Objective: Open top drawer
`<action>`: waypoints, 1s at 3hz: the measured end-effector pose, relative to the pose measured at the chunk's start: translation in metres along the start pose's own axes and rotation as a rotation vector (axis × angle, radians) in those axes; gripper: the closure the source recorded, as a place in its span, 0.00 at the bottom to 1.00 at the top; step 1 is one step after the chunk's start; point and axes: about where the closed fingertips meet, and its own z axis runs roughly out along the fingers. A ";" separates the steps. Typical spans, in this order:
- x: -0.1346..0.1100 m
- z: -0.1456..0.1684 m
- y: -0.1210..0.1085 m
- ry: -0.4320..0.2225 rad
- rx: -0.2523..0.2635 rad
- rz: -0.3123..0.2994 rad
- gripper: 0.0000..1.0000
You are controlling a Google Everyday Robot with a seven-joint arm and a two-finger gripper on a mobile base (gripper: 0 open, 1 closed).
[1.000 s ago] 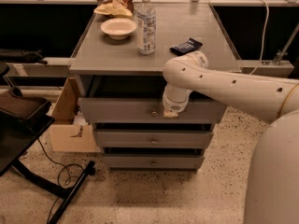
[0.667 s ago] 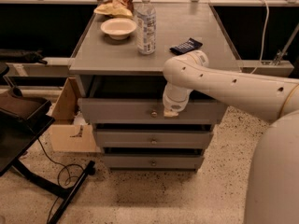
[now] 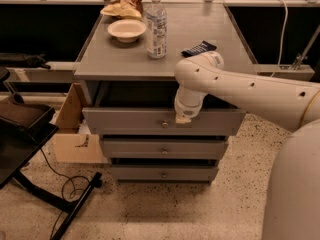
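The top drawer [image 3: 130, 121] is the widest grey drawer front under the grey tabletop, with a small round metal knob [image 3: 164, 125] at its centre. It stands pulled out, with a dark gap showing behind its top edge. My gripper [image 3: 183, 118] hangs from the white arm down over the drawer's front edge, just right of the knob. The fingertips show below the wrist.
Two narrower drawers [image 3: 163, 148] sit below. On the tabletop [image 3: 120, 59] stand a water bottle [image 3: 156, 26], a white bowl [image 3: 127, 30], a snack bag [image 3: 123, 3] and a dark packet [image 3: 199, 49]. A cardboard box [image 3: 70, 129] and a black stand [image 3: 30, 149] are at the left.
The top drawer has come a little further out toward the camera, and my gripper has moved with it.
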 end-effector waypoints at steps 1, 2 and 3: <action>-0.001 -0.006 -0.002 0.000 0.000 0.000 1.00; -0.001 -0.010 -0.003 0.000 0.000 0.000 1.00; 0.001 -0.013 0.002 0.003 -0.012 -0.003 1.00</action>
